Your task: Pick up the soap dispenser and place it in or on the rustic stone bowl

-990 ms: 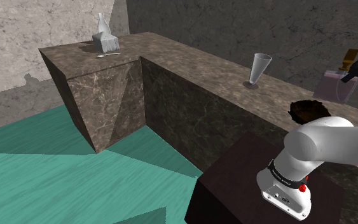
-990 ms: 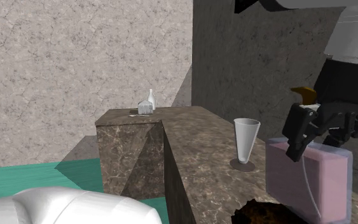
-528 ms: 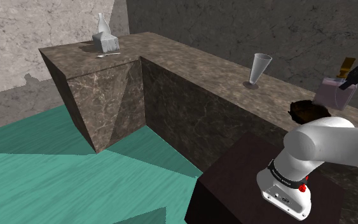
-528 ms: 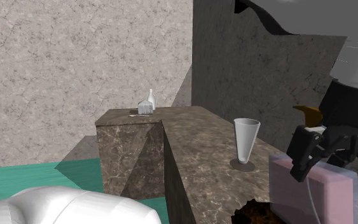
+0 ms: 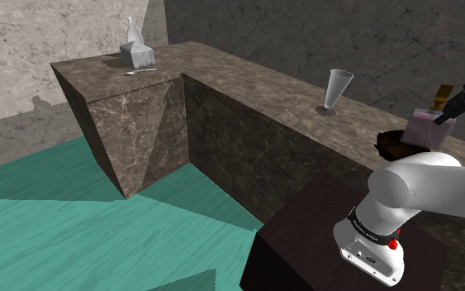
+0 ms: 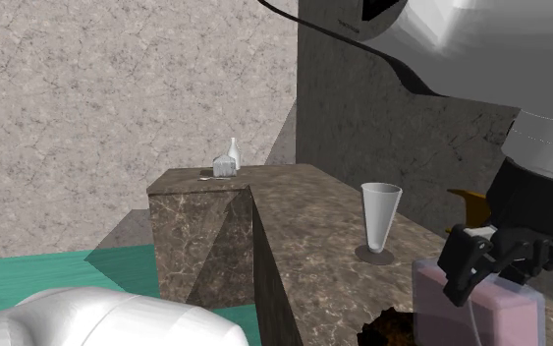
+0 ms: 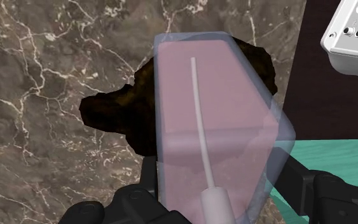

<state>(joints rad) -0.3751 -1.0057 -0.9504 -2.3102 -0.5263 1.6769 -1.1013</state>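
The soap dispenser (image 5: 423,126) is a see-through pink block with a brown pump on top. My gripper (image 5: 451,106) is shut on its upper part and holds it upright. It hangs right above the bowl (image 5: 389,144), a dark brown rough-edged dish on the stone counter. In the second exterior view the gripper (image 6: 480,263) clasps the dispenser (image 6: 475,313) just over the bowl (image 6: 390,329). In the wrist view the dispenser (image 7: 209,108) sits between my black fingers (image 7: 147,189) and covers much of the bowl (image 7: 114,114). Whether its base touches the bowl I cannot tell.
A tall conical glass (image 5: 336,88) stands on the marble counter (image 5: 247,78) to the shoulder view's left of the bowl. At the far corner are a white bottle and box (image 5: 136,50) and a small spoon (image 5: 142,72). The dark stand (image 5: 321,240) is below, teal floor beyond.
The gripper has carried the dispenser down and toward the shoulder view's left, from beside the bowl to right over it. The grip has stayed shut.
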